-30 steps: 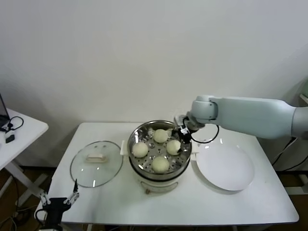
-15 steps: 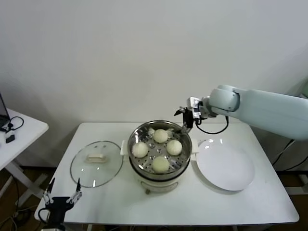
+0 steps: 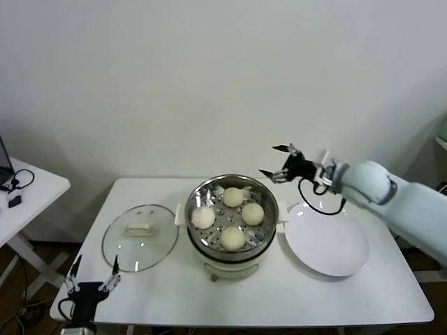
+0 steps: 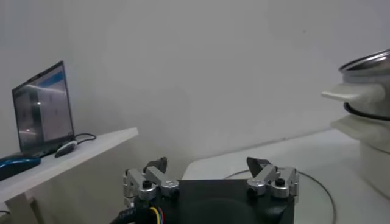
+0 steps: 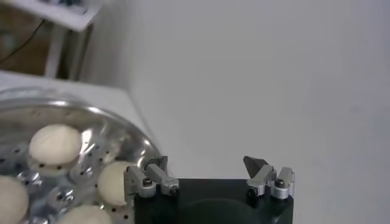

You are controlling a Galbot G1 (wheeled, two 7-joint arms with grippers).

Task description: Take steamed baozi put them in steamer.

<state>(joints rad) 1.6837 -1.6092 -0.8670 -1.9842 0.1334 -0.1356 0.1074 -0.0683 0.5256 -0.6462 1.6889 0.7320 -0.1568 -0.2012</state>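
Several cream-white baozi (image 3: 233,218) lie on the perforated tray inside the round steel steamer (image 3: 200,191) at the middle of the white table. The right wrist view shows some of the baozi (image 5: 55,143) in the steamer (image 5: 116,130). My right gripper (image 3: 280,161) hangs open and empty in the air, above and to the right of the steamer's rim; in its wrist view the gripper (image 5: 206,164) holds nothing. My left gripper (image 3: 93,272) is open and parked low, off the table's front left corner, and is seen again in its wrist view (image 4: 207,165).
A round glass lid (image 3: 139,236) with a cream handle lies left of the steamer. A flat white plate (image 3: 327,243) rests to the right, under the right arm. A side table (image 3: 28,192) with cables stands at the far left, and a laptop (image 4: 40,109) sits on it.
The right gripper has lifted out of the steamer and drawn back to the right, leaving a baozi inside. The left gripper stayed in place.
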